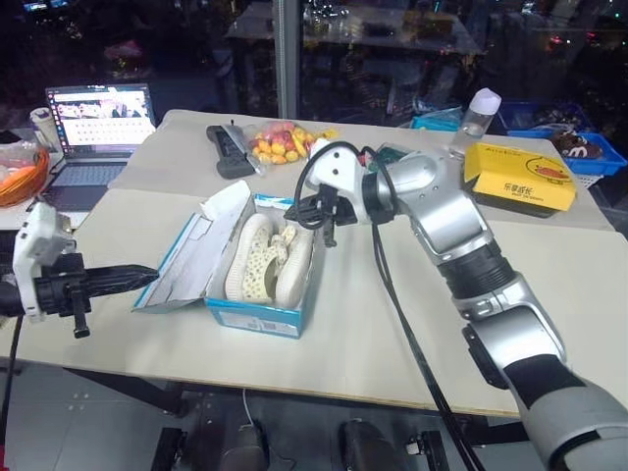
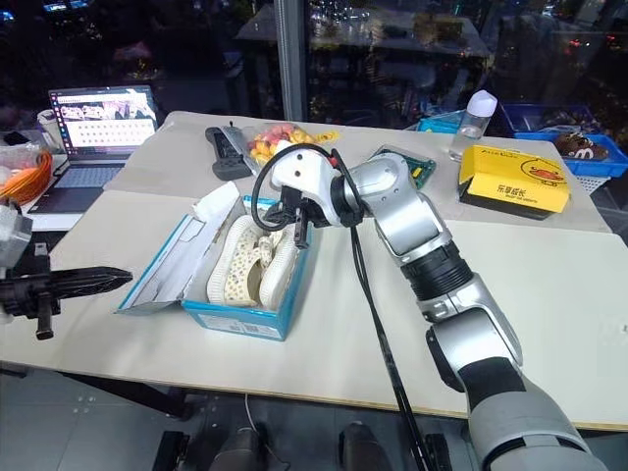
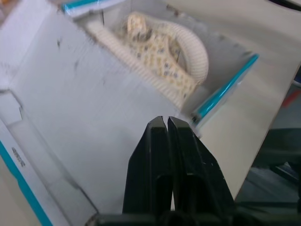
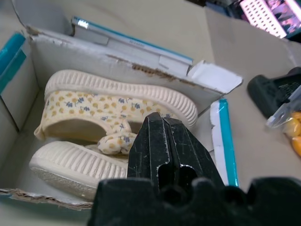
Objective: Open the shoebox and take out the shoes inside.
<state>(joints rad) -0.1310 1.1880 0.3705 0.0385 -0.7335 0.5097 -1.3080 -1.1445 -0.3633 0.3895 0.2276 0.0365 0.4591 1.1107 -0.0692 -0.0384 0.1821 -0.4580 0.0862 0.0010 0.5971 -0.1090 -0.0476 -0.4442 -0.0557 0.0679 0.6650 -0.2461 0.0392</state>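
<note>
Table [image 1: 392, 324] carries everything; the shoebox [image 1: 257, 316] sits near my edge of it, a bit left of centre, and it's already open: lid [image 1: 186, 263] folded out flat to my left, white inside facing up. So the opening step looks done. What's left is the whole second half. Both shoes [image 1: 267, 260] are in the box, lying side by side on their edges, ribbed soles showing, cream upper with a small floral print and a bow visible in the right wrist view. Neither is lifted or gripped. My right gripper [image 1: 312, 211] hangs just above the far right corner of the box, over the shoes, fingers pressed together and holding nothing. My left gripper [image 1: 132, 276] is off to the left, level with the lid's outer edge, pointing across the lid toward the box, fingers also closed tight and empty. Judgement: roughly halfway. The right fingers need to open before they can take a shoe; the nearer shoe's sole rim looks like the easiest thing to pinch. Then the same for the second shoe.
</note>
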